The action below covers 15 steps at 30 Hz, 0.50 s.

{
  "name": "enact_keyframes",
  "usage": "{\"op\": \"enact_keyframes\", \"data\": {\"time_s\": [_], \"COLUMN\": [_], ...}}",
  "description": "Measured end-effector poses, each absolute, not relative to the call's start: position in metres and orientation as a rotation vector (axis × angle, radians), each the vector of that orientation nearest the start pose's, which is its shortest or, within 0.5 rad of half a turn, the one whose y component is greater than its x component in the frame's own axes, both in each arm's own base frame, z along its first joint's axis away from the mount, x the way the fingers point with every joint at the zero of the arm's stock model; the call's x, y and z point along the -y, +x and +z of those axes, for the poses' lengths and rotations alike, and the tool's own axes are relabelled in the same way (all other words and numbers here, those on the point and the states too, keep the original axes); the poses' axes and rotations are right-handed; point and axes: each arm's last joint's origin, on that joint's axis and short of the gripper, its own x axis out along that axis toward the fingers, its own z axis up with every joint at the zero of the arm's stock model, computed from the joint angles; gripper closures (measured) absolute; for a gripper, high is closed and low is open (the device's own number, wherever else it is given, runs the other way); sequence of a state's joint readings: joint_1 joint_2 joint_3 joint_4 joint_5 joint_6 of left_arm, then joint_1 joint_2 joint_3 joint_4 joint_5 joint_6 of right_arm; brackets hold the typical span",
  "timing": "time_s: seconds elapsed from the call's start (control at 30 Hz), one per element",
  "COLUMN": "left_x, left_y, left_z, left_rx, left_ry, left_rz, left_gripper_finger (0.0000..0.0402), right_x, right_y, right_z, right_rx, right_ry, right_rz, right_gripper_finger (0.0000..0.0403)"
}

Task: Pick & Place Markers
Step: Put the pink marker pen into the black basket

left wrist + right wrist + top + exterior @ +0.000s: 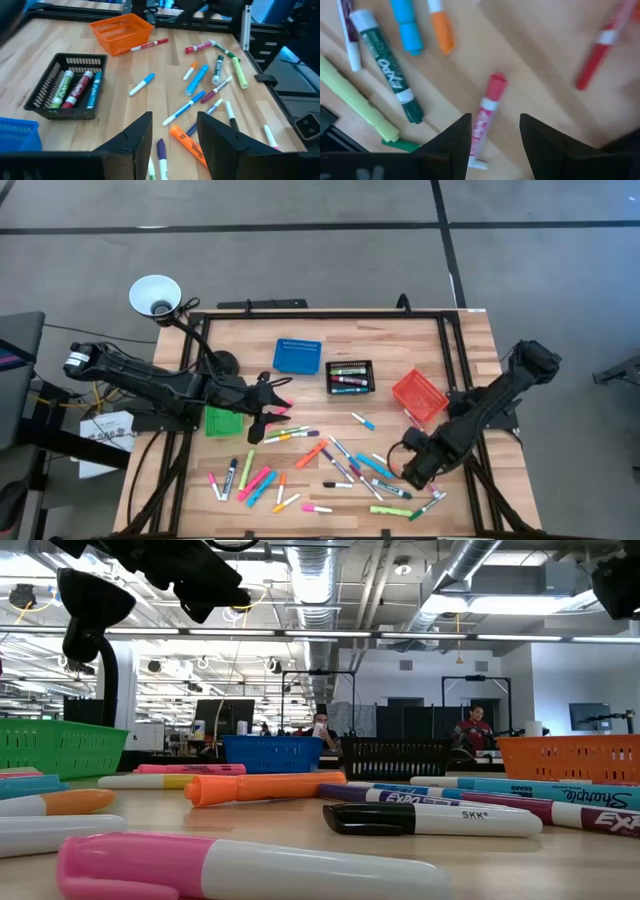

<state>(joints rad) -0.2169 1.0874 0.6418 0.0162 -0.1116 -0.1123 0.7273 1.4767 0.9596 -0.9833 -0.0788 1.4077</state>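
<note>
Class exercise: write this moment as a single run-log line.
left gripper: open, empty, above loose markers | right gripper: open, over red marker | black bin: holds markers

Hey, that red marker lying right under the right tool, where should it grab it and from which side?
Grip the red marker mid-barrel, coming straight down from above. It lies flat on the table, running lengthwise between the open right tool fingers, so they'd close across its narrow width.
</note>
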Motion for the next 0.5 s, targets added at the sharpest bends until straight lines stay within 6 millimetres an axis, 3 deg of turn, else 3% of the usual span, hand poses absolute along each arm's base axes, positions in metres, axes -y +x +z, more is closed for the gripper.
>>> {"op": "enact_keyframes", "data": {"time_s": [0.23, 0.5], "left_x": [0.047, 0.047], "left_y": [0.227, 0.228], "left_z": [0.246, 0.246], "left_rx": [-0.423, -0.420], "left_ry": [-0.039, -0.039], "left_rz": [-0.080, -0.079], "left_gripper_finger": [0.0252, 0.0252], "right_x": [-0.178, -0.187], "right_y": [0.191, 0.201], "right_z": [0.167, 0.141], "right_rx": [-1.623, -1.682], "right_ry": [0.623, 0.625], "right_rz": [-0.559, -0.567], "right_gripper_finger": [0.0243, 0.0243]}}
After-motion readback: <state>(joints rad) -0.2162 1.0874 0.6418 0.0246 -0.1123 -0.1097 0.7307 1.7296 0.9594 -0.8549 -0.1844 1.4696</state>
